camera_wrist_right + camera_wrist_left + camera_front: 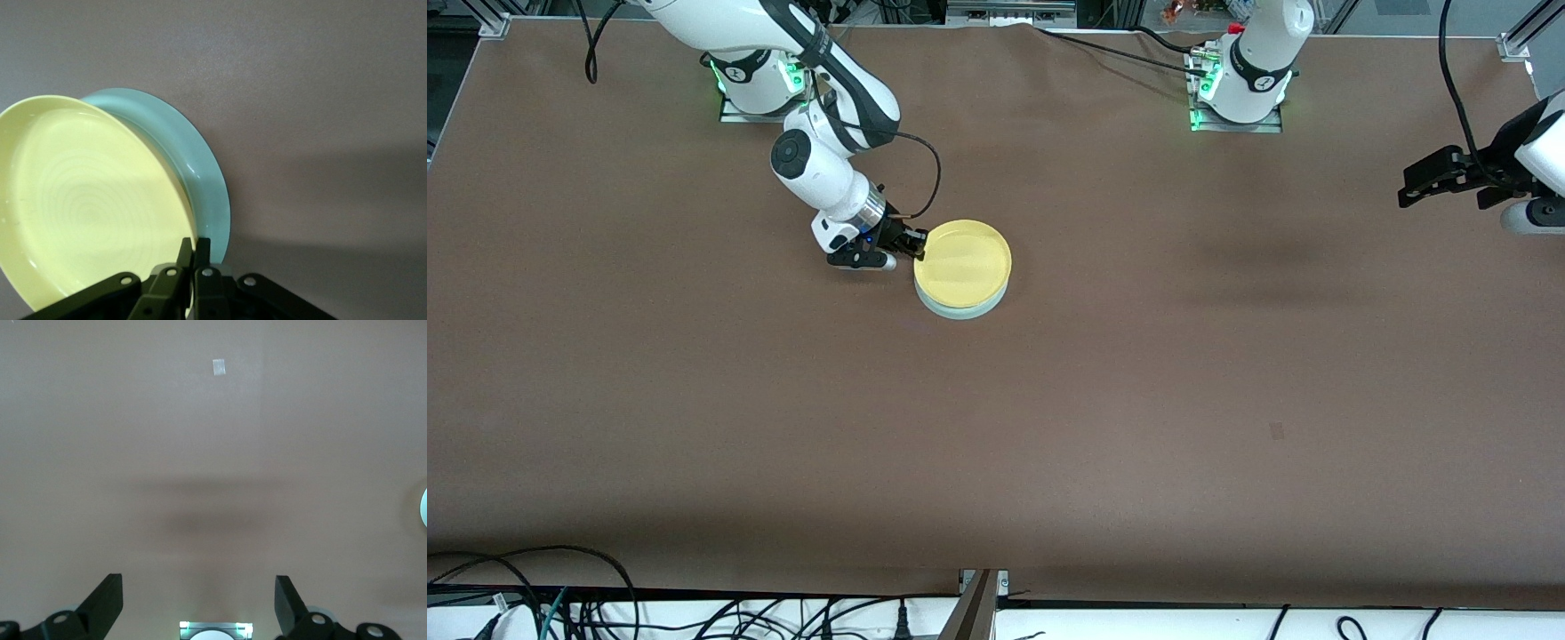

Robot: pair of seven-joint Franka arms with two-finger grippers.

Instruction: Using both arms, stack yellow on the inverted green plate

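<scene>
The right gripper is pinching the yellow plate's rim over the green plate, risking dragging it off-centre on release, while the left gripper is waiting open toward the left arm's end of the table.

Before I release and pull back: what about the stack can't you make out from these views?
- Green plate: mostly covered by the yellow plate in the front view; only a rim sliver shows, so its foot is hidden.
- Right hand: the wrist view's edge cuts its body off; that the rim is pinched is clear.
- Left hand: its wrist view shows only a sliver of the stack.
</scene>
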